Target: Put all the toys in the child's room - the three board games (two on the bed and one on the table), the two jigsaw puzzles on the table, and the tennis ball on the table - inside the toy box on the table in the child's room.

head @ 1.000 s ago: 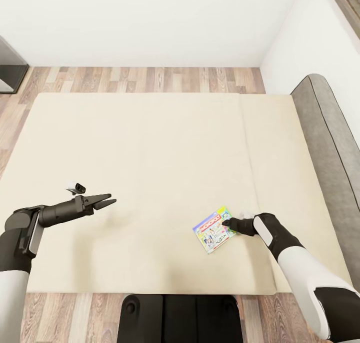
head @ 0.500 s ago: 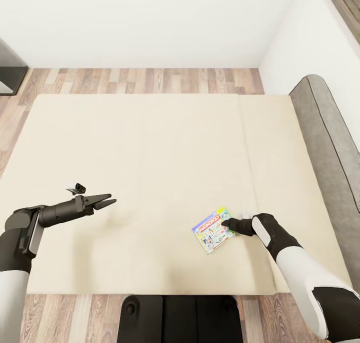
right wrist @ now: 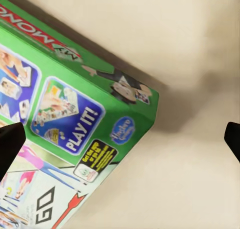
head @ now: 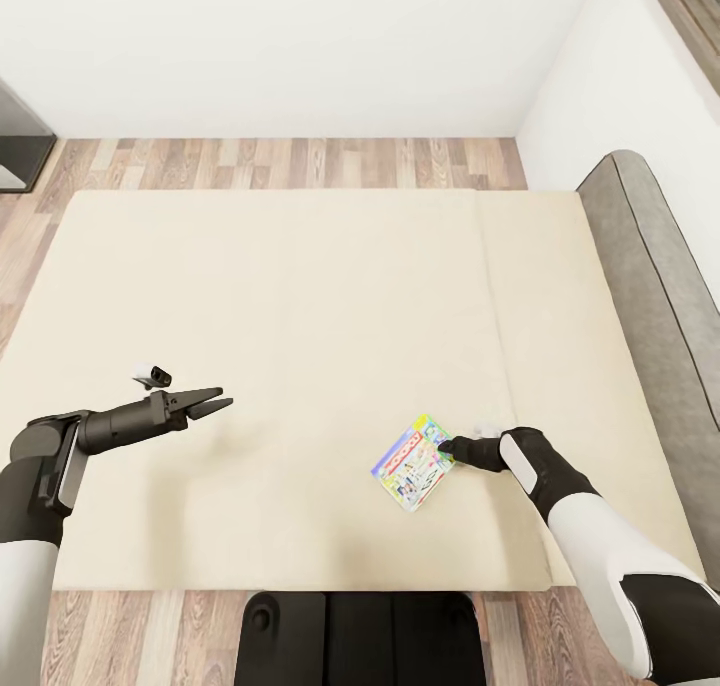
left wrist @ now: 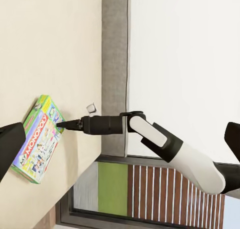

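A white-and-green board game [head: 413, 463] lies flat on the beige bed [head: 300, 296], near its front edge. The right tool [head: 446, 450] touches the box's corner, fingers spread wide. The left tool [head: 215, 401] hovers well apart, open and empty. Straddling the thin edge squarely should secure a firm pinch.

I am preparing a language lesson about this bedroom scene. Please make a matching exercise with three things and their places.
Things:
1. white-and-green flat board game box
2. black left tool
3. low grey padded headboard

Places:
A. along the beige bed's right side
B. above the mattress, near its left part
C. lying on the mattress, at the right tool's tips

Pairs: 1-C, 2-B, 3-A
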